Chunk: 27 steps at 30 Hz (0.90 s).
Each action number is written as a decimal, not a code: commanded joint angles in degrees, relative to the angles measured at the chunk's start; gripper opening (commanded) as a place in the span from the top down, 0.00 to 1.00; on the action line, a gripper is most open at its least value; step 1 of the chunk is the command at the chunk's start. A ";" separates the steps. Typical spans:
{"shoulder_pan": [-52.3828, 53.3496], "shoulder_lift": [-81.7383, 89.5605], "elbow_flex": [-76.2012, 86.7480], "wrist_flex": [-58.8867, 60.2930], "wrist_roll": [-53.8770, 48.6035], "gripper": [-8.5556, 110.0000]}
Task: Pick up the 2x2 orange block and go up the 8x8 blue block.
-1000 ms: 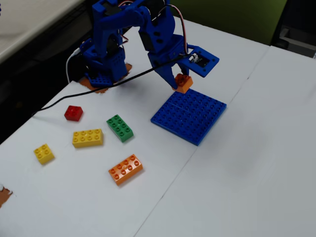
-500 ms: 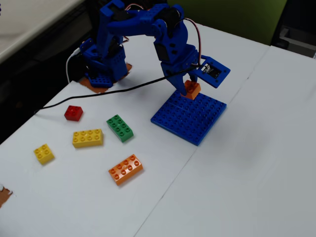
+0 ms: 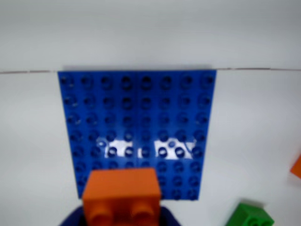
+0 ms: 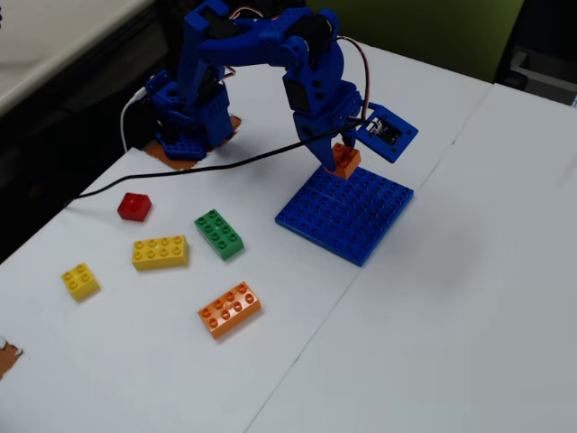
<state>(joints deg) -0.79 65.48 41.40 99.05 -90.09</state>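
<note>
The 2x2 orange block (image 4: 343, 161) is held in my gripper (image 4: 340, 158), just above the far corner of the 8x8 blue block (image 4: 346, 214). In the wrist view the orange block (image 3: 123, 194) fills the bottom middle between my blue jaws, with my gripper (image 3: 123, 214) shut on it, and the blue baseplate (image 3: 136, 117) spreads out beyond it. I cannot tell whether the block touches the plate's studs.
On the white table in the fixed view lie a long orange brick (image 4: 229, 309), a green brick (image 4: 219, 234), a long yellow brick (image 4: 160, 253), a small yellow brick (image 4: 79, 280) and a red brick (image 4: 133, 207). A black cable (image 4: 180, 173) runs to the camera at the gripper.
</note>
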 commanded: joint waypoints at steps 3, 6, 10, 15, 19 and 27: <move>1.14 0.00 -1.23 0.26 0.35 0.93; 1.58 0.00 -1.49 0.26 0.26 0.93; 2.02 0.09 -1.85 0.00 0.26 0.93; 2.37 0.09 -2.11 -0.35 0.35 0.93; 2.37 0.00 -2.20 -0.70 -0.09 0.93; 2.02 -1.14 -2.20 -2.81 0.09 0.93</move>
<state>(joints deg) 1.41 63.90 41.40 97.21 -90.09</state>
